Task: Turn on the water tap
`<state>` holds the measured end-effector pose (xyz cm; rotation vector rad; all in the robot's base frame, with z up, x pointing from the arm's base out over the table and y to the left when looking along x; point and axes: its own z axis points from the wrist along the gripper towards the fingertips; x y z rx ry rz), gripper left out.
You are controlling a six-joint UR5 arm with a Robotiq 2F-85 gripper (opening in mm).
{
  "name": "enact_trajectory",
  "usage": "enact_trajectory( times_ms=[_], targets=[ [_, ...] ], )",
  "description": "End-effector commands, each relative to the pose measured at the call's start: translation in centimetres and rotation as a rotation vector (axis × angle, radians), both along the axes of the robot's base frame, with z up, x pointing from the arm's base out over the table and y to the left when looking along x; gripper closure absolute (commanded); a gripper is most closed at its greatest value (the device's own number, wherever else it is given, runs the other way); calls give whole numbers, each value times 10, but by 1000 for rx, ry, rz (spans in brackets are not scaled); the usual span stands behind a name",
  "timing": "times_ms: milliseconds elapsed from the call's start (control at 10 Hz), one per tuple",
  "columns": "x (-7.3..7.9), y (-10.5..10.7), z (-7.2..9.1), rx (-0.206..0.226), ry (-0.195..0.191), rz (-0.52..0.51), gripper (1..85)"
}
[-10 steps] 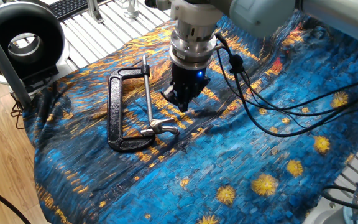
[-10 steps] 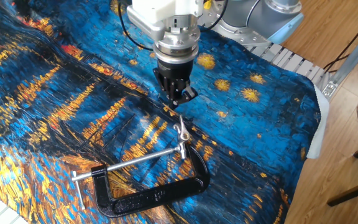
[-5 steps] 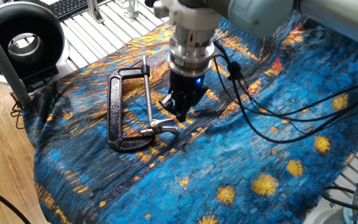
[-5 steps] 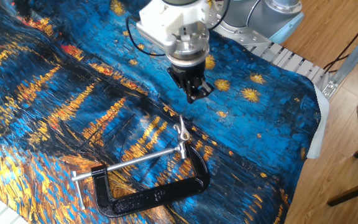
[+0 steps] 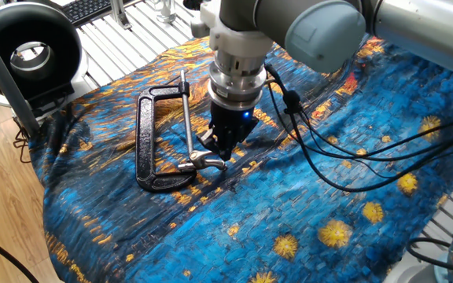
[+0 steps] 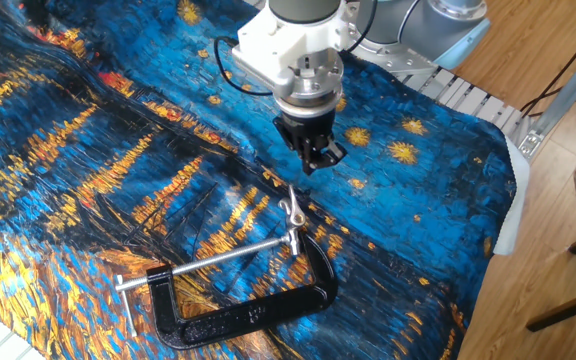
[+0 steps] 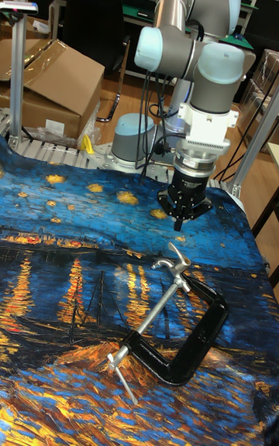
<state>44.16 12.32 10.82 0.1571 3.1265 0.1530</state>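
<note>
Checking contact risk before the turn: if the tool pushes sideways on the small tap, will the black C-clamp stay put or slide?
The C-clamp looks like solid metal, so probably heavy and rigid. It lies flat, so tipping seems unlikely. It rests loose on wrinkled cloth, so it may slide or bunch the fabric. The tool hovers above the tap, apart.

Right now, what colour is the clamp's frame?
Black; the clamp's frame shows best in the other fixed view.

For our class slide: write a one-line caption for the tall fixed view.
UR5 gripper hovers above the small tap held in a black C-clamp on a starry-night cloth.
</note>
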Motion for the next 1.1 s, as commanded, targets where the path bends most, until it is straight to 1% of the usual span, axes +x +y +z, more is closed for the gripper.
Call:
enact_trajectory(
  times_ms=[0, 100, 200, 400, 500, 600, 800, 1000],
  targets=[
    [-5, -12, -1, -46, 16, 2, 847],
    [-5, -11, -1, -44, 19, 10, 847],
    [-15, -9, -1, -33, 53, 26, 847],
    [-12, -2, -1, -7, 44, -3, 847],
    [-7, 2, 0, 8, 28, -26, 847],
    [-9, 4, 0, 16, 37, -36, 847],
    [6, 18, -19, 45, 42, -36, 847],
    [11, 21, -30, 38, 47, -36, 847]
  ],
)
